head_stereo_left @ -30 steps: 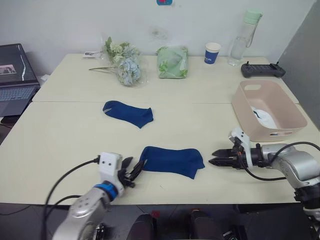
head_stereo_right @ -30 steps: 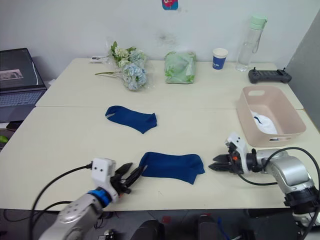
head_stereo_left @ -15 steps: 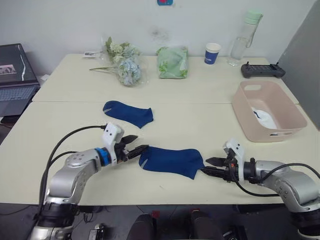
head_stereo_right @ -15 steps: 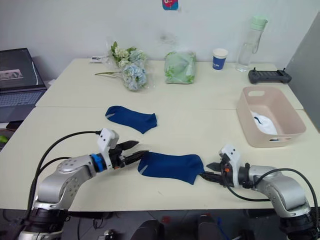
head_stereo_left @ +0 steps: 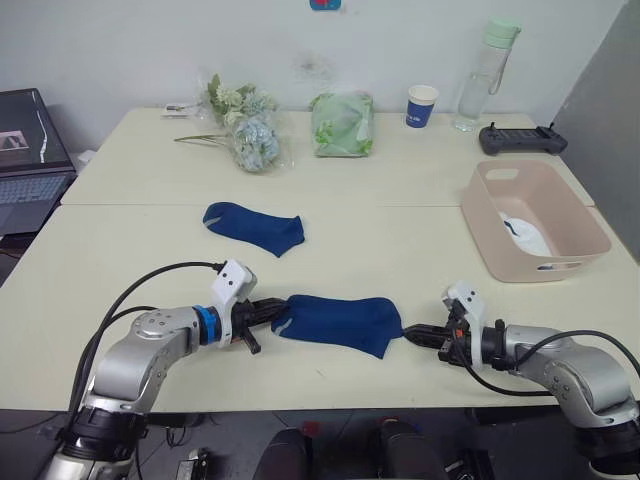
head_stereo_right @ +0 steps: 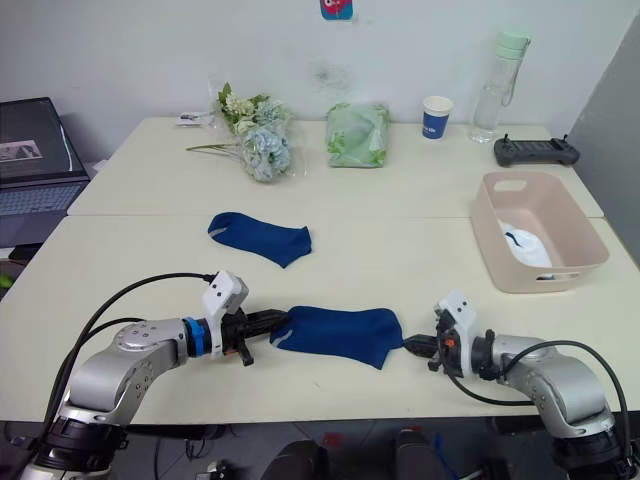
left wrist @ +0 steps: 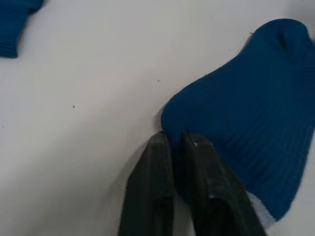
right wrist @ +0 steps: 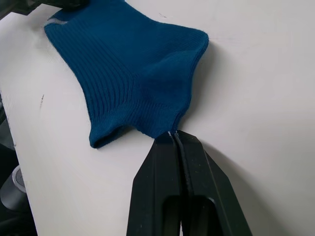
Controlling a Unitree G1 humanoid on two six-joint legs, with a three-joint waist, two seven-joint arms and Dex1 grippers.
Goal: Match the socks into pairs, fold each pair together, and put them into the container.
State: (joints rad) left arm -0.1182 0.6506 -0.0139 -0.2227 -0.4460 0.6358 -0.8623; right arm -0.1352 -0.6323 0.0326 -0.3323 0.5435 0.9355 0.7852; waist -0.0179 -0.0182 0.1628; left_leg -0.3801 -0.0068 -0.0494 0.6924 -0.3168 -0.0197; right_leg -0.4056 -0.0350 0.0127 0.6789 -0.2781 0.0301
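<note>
Near navy sock (head_stereo_left: 338, 323) lies flat on the table (head_stereo_left: 120, 250) front – left gripper (left wrist: 173, 140) and right gripper (right wrist: 173, 136) each pinched on an end; lift evenly, carry onto far navy sock (head_stereo_left: 254, 226), container (head_stereo_left: 578, 243) at right

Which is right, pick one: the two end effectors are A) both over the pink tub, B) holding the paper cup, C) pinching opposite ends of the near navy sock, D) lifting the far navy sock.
C: the left end effector and right end effector are shut on opposite ends of the near navy sock, flat on the table.
</note>
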